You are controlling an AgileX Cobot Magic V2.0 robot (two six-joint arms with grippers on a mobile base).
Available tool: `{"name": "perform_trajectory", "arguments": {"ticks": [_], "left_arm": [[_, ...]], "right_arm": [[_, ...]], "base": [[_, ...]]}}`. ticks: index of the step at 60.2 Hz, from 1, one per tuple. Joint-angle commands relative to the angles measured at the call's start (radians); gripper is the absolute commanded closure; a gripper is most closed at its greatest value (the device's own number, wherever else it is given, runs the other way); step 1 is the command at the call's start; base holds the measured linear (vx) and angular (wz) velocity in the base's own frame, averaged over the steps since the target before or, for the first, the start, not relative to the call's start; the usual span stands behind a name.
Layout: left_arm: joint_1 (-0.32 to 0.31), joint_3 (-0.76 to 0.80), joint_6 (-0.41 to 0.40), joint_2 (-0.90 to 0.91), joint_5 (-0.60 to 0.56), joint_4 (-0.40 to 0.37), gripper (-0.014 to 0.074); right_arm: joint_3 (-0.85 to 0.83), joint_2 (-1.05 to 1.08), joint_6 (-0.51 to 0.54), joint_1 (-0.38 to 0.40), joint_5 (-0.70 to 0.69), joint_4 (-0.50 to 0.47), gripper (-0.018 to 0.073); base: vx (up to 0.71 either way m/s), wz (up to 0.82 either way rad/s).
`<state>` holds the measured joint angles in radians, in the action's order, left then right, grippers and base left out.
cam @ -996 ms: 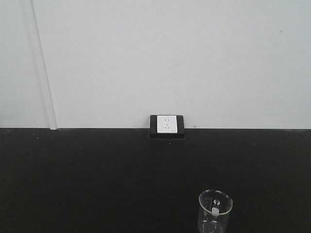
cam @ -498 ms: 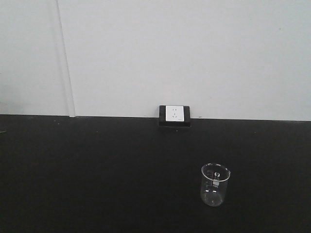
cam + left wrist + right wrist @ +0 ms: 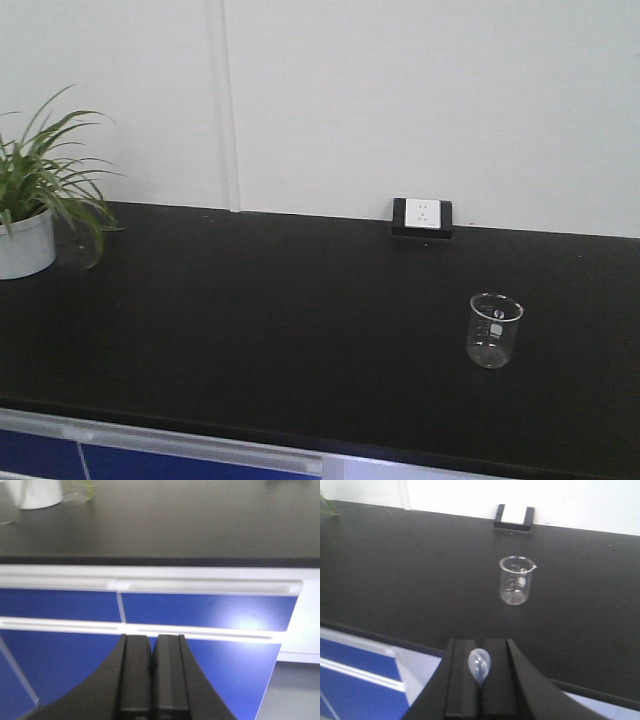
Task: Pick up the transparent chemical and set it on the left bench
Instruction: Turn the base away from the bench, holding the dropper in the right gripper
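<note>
Inside the right pincer (image 3: pixel 480 680), which is clamped tight around it, sits the clear dropper (image 3: pixel 479 664), bulb showing, so the grab looks done. The left pincer (image 3: pixel 152 680) is closed and empty. Carrying the dropper to the left counter, not in view, is yet to do.

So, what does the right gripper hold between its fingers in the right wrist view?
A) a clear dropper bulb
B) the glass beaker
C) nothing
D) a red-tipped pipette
A: the right gripper is shut on the transparent chemical, its clear bulb showing between the fingers; the beaker stands apart on the black counter.
</note>
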<state>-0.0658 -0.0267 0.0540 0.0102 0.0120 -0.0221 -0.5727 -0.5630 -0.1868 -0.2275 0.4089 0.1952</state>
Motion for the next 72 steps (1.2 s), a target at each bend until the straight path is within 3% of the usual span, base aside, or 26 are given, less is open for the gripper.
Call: {"name": "perform_trajectory", "arguments": {"ticks": [1, 72], "left_arm": [[-0.002, -0.016, -0.008, 0.019, -0.078, -0.001, 0.06], [-0.002, -0.016, -0.008, 0.019, -0.078, -0.001, 0.06]], "right_arm": [[-0.028, -0.001, 0.003, 0.0, -0.078, 0.018, 0.0562], [-0.028, -0.001, 0.003, 0.0, -0.078, 0.018, 0.0562]], "base": [[-0.32, 0.32], [-0.24, 0.59]]}}
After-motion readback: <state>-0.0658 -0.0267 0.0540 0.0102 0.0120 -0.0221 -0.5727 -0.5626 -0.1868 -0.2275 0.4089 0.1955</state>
